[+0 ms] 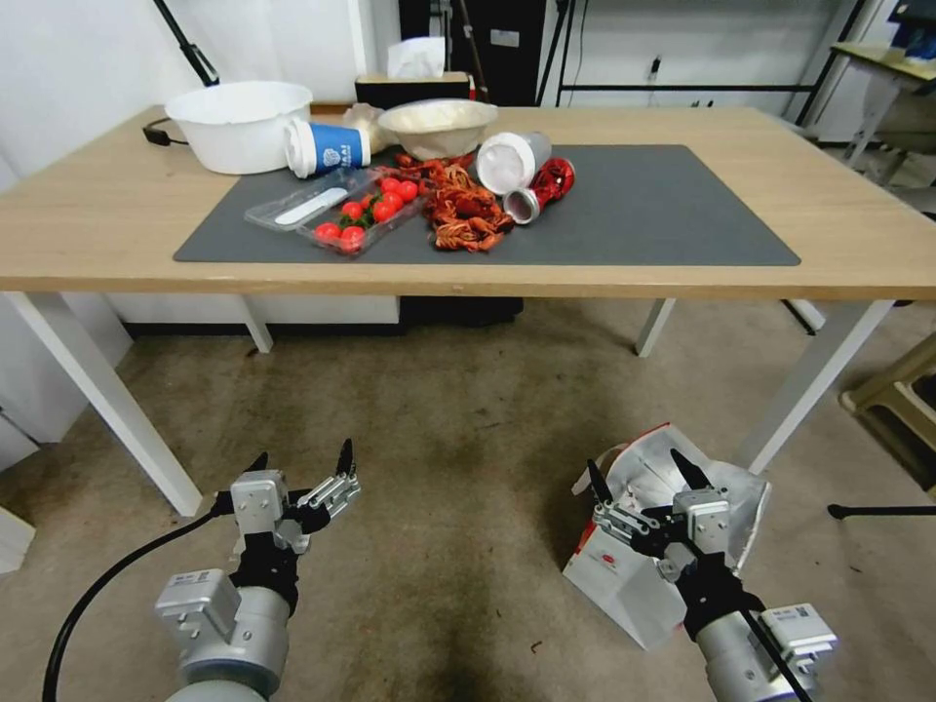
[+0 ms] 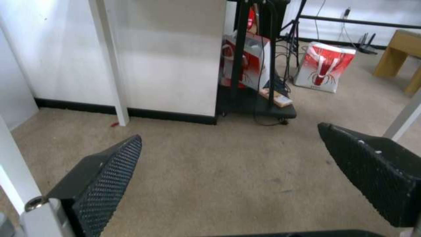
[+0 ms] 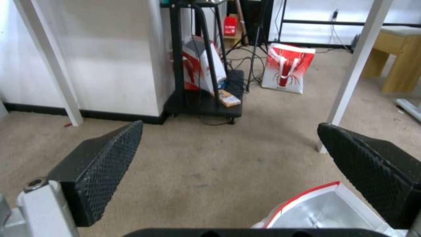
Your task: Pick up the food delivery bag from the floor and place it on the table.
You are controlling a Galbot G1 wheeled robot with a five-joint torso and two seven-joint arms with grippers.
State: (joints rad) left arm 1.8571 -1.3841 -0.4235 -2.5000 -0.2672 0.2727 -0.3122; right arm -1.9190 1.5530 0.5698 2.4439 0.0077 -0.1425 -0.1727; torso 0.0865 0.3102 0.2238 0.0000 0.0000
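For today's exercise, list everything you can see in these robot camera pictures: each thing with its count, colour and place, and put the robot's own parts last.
food delivery bag: one, white with red trim and foil lining, on the floor near the table's right legs, under the right gripper.
table: one, light wood, white legs.
mat: one, dark grey, on the table.
white bowl: one, at the table's back left.
paper cup: one, blue and white, lying on its side beside the bowl.
tomato tray: one, clear, red tomatoes inside, on the mat.
crayfish: a red pile, on the mat.
red-and-white bags: at least two, one on the floor behind the table and one on the black cart's bottom shelf.
left gripper: open, over bare floor.
right gripper: open, over the bag.
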